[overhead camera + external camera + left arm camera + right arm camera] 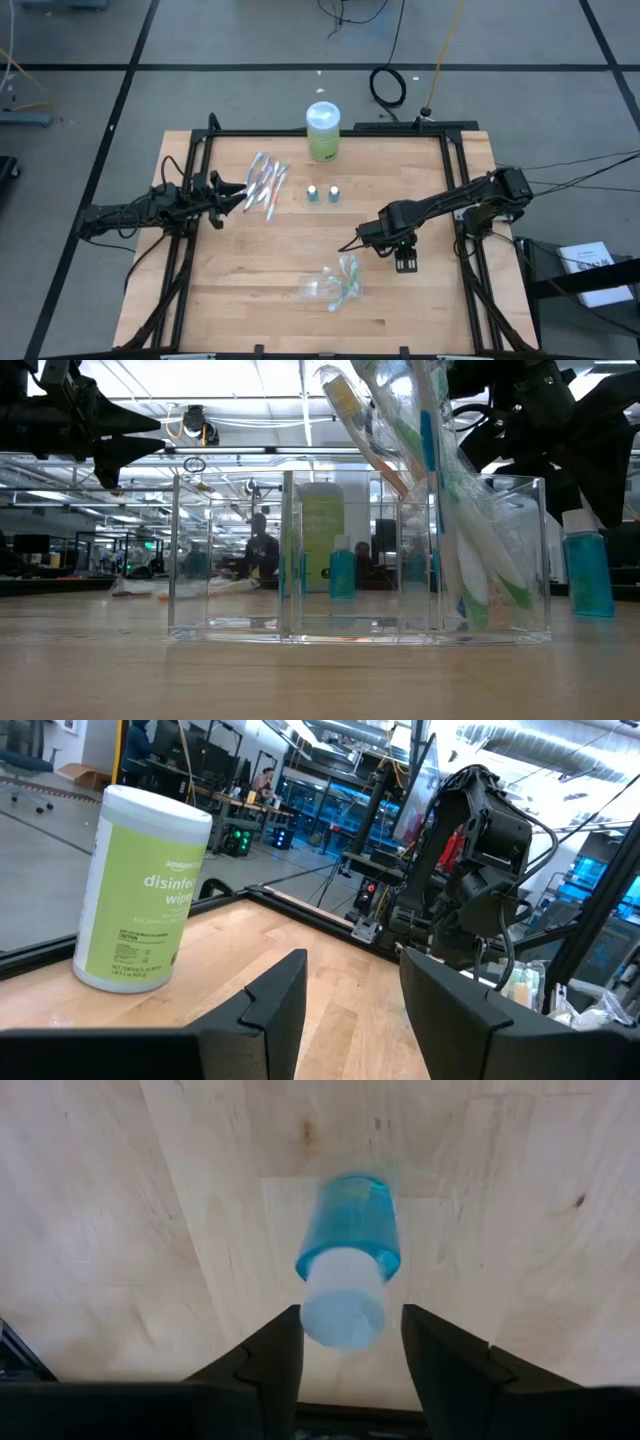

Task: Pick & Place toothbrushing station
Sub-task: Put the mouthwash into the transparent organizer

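A small blue tube with a white cap point(345, 1275) stands upright on its base on the wood table; it also shows in the low view point(587, 570). My right gripper point(345, 1350) points down over it, open, one finger on each side of the cap. A clear plastic holder point(240, 560) stands near the table's front and has several toothbrushes point(450, 510) leaning in one end compartment. More toothbrushes point(266, 185) lie loose at the left. Two other small tubes point(323, 193) stand mid-table. My left gripper point(352, 1010) waits open at the left edge, pointing level.
A green canister of disinfecting wipes point(322, 130) stands at the table's far middle. Black frame rails point(460, 180) run along the table's edges. Bare wood lies between the holder point(335, 285) and the right gripper point(404, 264).
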Available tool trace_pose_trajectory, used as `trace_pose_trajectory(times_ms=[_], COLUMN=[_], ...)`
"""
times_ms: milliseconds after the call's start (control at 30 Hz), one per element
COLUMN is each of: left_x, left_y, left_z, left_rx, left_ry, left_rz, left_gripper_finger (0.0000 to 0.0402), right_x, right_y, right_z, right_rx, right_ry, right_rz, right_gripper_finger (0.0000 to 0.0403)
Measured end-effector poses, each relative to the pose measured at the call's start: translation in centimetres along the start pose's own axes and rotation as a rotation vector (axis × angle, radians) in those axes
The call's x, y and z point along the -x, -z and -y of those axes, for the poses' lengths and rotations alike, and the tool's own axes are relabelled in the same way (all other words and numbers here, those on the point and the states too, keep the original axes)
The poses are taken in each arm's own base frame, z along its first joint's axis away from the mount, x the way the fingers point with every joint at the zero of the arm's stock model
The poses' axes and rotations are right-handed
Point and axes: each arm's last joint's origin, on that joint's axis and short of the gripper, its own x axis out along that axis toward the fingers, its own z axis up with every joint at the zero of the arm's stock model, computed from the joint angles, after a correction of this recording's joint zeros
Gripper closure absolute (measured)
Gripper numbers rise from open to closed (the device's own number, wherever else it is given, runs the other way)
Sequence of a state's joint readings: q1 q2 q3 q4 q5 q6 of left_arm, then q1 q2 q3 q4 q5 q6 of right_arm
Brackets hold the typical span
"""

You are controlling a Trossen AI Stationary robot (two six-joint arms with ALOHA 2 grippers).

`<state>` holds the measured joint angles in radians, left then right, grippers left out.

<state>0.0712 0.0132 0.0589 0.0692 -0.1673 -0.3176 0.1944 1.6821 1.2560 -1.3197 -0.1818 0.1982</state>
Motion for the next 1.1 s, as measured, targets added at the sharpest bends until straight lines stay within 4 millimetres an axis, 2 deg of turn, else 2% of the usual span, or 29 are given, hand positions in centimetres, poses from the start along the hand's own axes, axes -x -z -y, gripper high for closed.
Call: trace_pose_trajectory(times_ms=[200,400,533,633,733,833,933,1100], left_x=[0.0,0.0,0.0,0.0,0.0,0.0,0.0,0.0], left_y=[0.1,0.1,0.2,0.2,0.2,0.2,0.2,0.2], left_z=[0.0,0.0,0.0,-0.1,-0.1,-0.1,-0.1,-0.1], left_rx=[-0.002,-0.003,-0.002,-0.003,-0.003,-0.005,-0.006,-0.006], left_ry=[-0.005,-0.005,-0.005,-0.005,-0.005,-0.005,-0.007,-0.007], left_rz=[-0.014,-0.014,-0.015,-0.016,-0.017,-0.018,-0.022,-0.021], left_gripper_finger=[0.0236,0.0236,0.0236,0.0236,0.0236,0.0236,0.0236,0.0236], right_x=[0.7,3.1,4.9,5.9,6.1,4.8,2.2,-3.4], right_y=[0.4,2.0,4.6,7.2,10.1,12.4,13.8,13.8], right_z=[0.4,0.5,0.4,0.0,-0.8,-1.5,-1.8,-2.0], right_rx=[-0.058,-0.122,-0.247,-0.355,-0.465,-0.563,-0.581,-0.581], right_ry=[0.012,0.062,0.060,0.083,0.078,0.042,-0.006,-0.078], right_rz=[-0.046,-0.049,0.001,0.107,0.250,0.396,0.508,0.678], right_gripper_finger=[0.0236,0.0238,0.0239,0.0238,0.0239,0.0239,0.0241,0.0253])
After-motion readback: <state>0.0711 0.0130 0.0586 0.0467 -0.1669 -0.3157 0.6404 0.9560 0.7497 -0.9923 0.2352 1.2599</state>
